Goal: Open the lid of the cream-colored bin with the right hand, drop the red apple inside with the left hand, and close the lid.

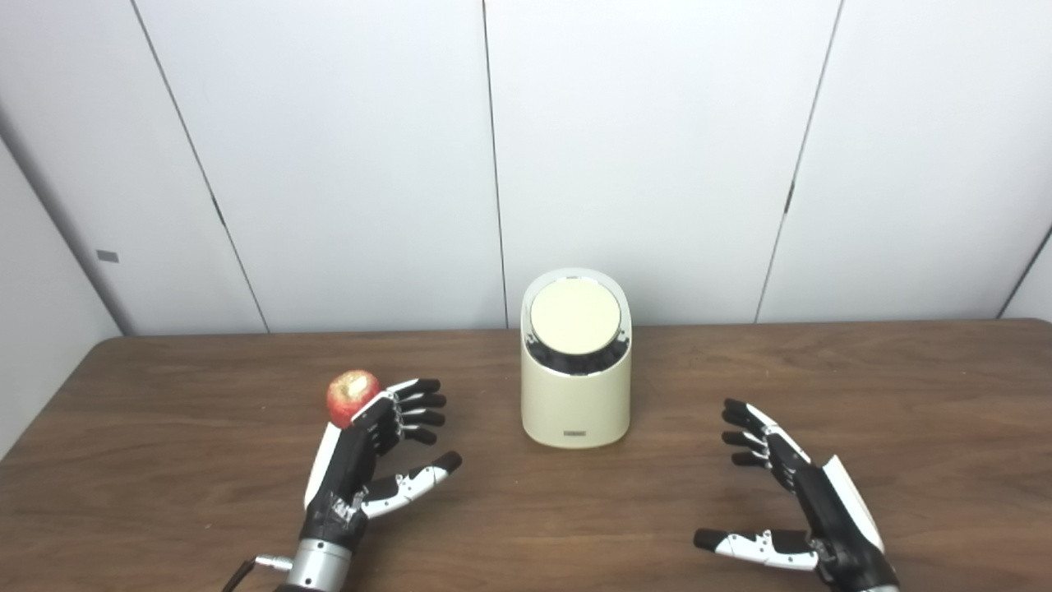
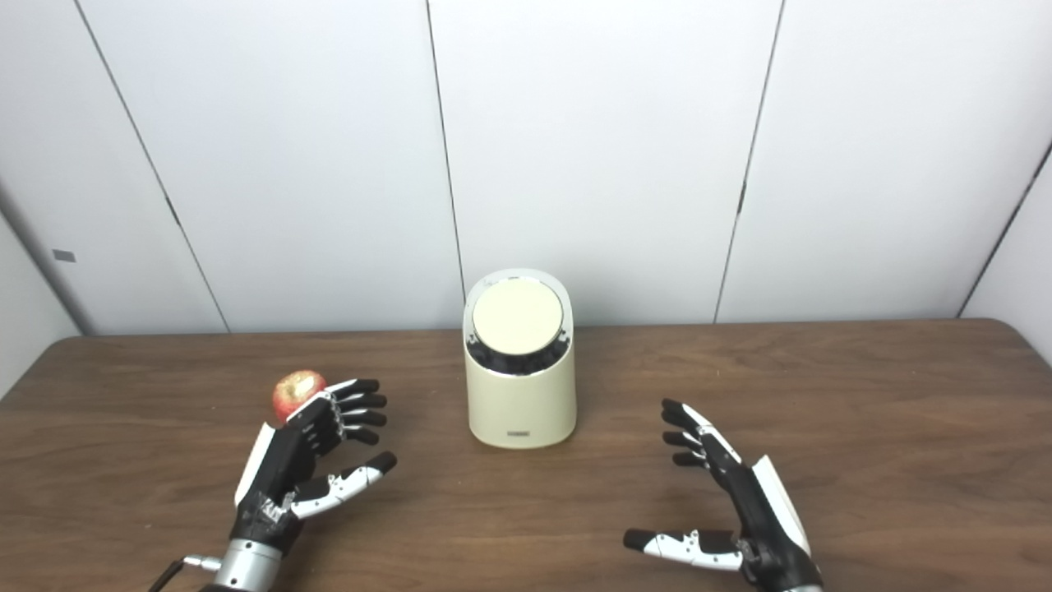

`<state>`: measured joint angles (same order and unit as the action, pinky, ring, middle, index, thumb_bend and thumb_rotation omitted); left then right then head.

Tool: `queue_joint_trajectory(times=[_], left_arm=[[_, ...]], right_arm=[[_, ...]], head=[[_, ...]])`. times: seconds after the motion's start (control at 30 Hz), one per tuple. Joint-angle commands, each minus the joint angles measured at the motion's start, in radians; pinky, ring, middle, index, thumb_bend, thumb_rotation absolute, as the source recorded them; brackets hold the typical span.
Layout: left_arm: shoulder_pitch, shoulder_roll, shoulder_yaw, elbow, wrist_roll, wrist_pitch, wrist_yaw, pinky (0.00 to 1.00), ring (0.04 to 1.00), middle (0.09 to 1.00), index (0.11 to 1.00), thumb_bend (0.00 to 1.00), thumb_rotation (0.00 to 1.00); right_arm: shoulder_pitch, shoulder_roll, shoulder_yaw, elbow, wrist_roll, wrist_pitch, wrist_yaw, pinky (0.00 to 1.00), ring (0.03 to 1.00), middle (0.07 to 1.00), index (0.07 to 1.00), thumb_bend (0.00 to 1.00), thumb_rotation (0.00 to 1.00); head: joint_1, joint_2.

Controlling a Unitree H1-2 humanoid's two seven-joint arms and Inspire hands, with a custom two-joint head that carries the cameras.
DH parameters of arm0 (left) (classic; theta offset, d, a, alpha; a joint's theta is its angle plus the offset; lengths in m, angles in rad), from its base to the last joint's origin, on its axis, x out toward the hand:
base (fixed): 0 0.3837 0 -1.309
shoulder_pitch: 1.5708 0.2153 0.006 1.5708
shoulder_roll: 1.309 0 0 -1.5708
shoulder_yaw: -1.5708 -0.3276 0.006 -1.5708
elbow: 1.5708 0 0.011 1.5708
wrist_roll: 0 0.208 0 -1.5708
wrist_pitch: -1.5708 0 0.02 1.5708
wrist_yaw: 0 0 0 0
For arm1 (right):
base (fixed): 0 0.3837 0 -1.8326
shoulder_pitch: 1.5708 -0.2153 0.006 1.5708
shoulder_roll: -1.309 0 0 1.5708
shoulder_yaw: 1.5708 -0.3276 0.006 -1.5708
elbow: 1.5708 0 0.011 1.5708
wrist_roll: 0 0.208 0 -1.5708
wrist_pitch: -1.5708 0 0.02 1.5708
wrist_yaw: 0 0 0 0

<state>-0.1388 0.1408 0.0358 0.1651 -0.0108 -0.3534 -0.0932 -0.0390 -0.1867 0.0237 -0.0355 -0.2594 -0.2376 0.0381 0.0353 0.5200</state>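
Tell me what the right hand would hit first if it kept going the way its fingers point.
Probably the bin: the right hand's fingers aim up-left toward its lower right side, though depth is unclear.

A dark brown wood-grain surface (image 1: pixel 740 386) fills the lower half of the frame, its far edge running straight across the middle and its far left corner rounded. Behind it stands a wall of plain white panels (image 1: pixel 641 148), split by thin dark seams (image 1: pixel 494 164) that lean slightly outward toward the top. A small grey mark (image 1: pixel 107 256) sits on the panel at the left edge. The light is even and soft, leaving a faint sheen on the wood.
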Motion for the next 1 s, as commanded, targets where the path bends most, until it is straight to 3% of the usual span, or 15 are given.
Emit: queue_joint_trajectory(times=[0.0,0.57,0.7,0.83,0.97], left_arm=[[0.046,0.002,-0.001,0.022,-0.008,-0.016,-0.002,0.59,0.669,0.721,0.768,0.63,0.00],[0.032,0.000,-0.006,0.043,-0.011,-0.015,-0.007,0.59,0.663,0.717,0.739,0.64,0.00],[0.022,0.001,-0.004,0.058,-0.004,-0.023,-0.002,0.59,0.665,0.719,0.745,0.64,0.00],[0.012,0.003,-0.003,0.080,-0.014,-0.039,-0.007,0.58,0.666,0.722,0.747,0.63,0.00],[0.003,0.002,-0.005,0.092,-0.004,-0.046,-0.001,0.59,0.669,0.718,0.744,0.63,0.00]], right_arm=[[-0.015,-0.002,0.001,-0.030,0.006,-0.016,-0.007,0.73,0.811,0.875,0.878,0.80,0.23],[-0.034,0.005,0.002,-0.006,0.012,-0.017,-0.010,0.73,0.809,0.873,0.876,0.78,0.27],[-0.098,0.034,-0.001,-0.016,-0.016,0.021,-0.033,0.69,0.809,0.864,0.873,0.73,0.42],[-0.186,0.029,0.009,-0.029,-0.049,0.095,-0.012,0.64,0.804,0.902,0.904,0.72,0.41],[-0.273,0.015,0.024,-0.036,-0.055,0.204,0.027,0.64,0.835,0.958,0.952,0.81,0.43]], head=[[0.001,0.000],[0.008,-0.013],[-0.005,-0.019],[-0.021,-0.031],[-0.030,-0.037]])
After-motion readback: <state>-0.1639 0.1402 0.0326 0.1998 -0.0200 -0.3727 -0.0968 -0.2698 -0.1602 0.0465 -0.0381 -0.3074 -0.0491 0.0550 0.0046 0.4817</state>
